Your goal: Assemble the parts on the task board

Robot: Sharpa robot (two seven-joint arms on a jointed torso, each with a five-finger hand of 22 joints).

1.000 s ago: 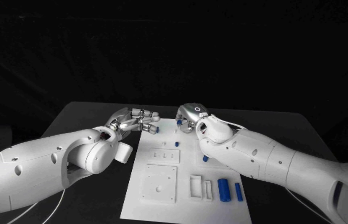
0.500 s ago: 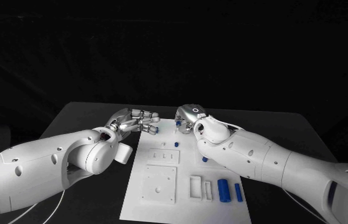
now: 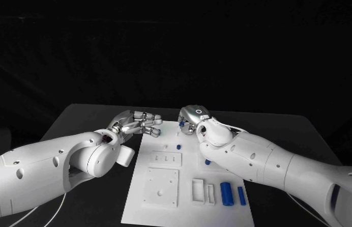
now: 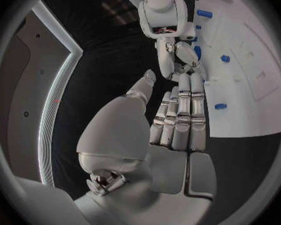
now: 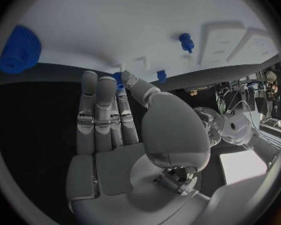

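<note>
Reaching over the far end of the task board point(image 3: 187, 186), the right robot hand point(image 3: 192, 118) pinches a small blue part point(image 5: 119, 78) between its thumb and a fingertip, its other fingers lying straight and together beside it. Compared with a second ago this robot hand sits slightly lower and nearer the board's far edge, and the arm behind it has crept forward a little. The left robot hand point(image 3: 139, 123) hovers just off the board's far left corner with nothing in it; its fingers lie straight side by side with the thumb apart, and it has stayed still since the earlier frame. The two robot hands are near each other but apart.

On the white board, a small blue peg point(image 3: 179, 146) stands between the hands, unmoved, and two blue cylinders point(image 3: 227, 193) lie side by side near the front right. A blue gear point(image 5: 18, 51) lies on the board. The board rests on the black table point(image 3: 81, 117).
</note>
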